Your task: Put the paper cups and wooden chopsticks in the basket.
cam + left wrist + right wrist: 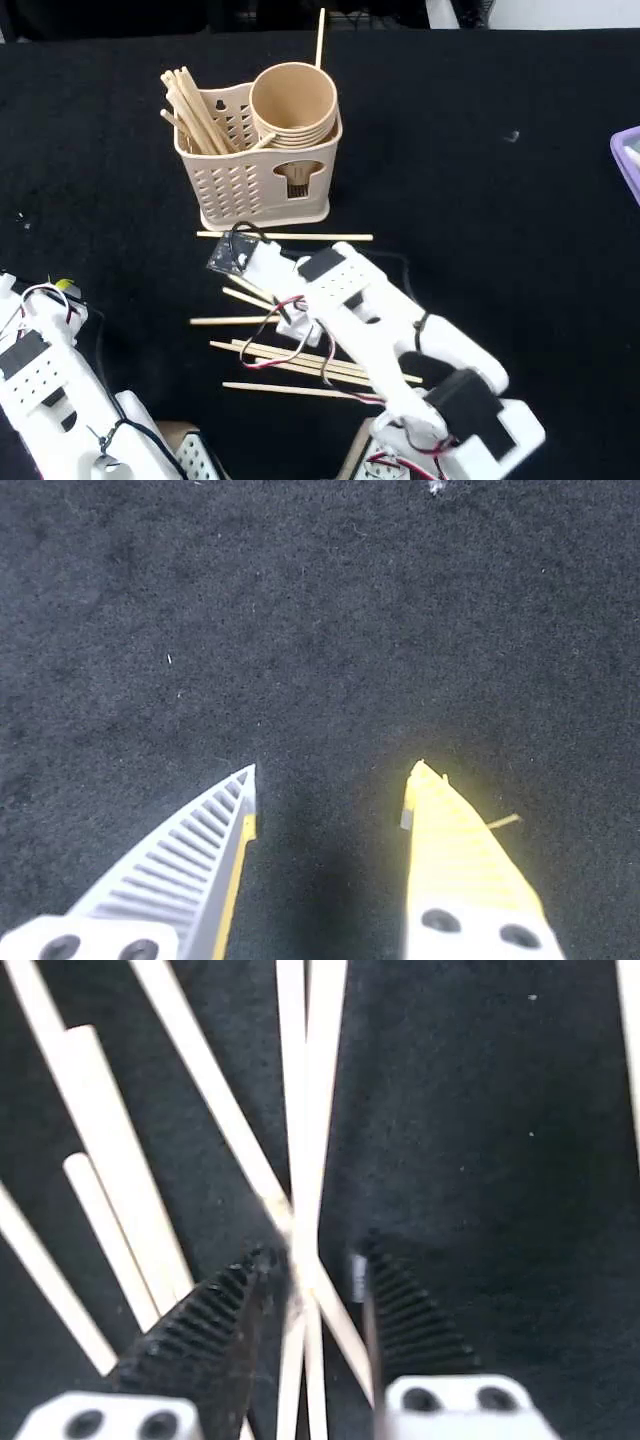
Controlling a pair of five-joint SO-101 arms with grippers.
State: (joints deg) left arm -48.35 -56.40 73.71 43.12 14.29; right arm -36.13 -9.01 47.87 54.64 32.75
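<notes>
The beige basket [250,185] stands at the back centre, holding stacked paper cups [293,100] and a bundle of wooden chopsticks [195,110]. Several more chopsticks [300,365] lie scattered on the black cloth in front of it, one [285,237] just before the basket. My right arm [340,290] hangs over these. Its gripper [310,1260] is open, its black fingers [225,1310] on either side of two crossed chopsticks [305,1140]. My left gripper [335,770] is open over bare black cloth at the near left, with its arm [40,370] beside the table's front edge.
A purple tray [628,160] pokes in at the right edge. One thin stick [320,40] rises beyond the cups' far rim. Black cloth lies bare on the right half and the far left.
</notes>
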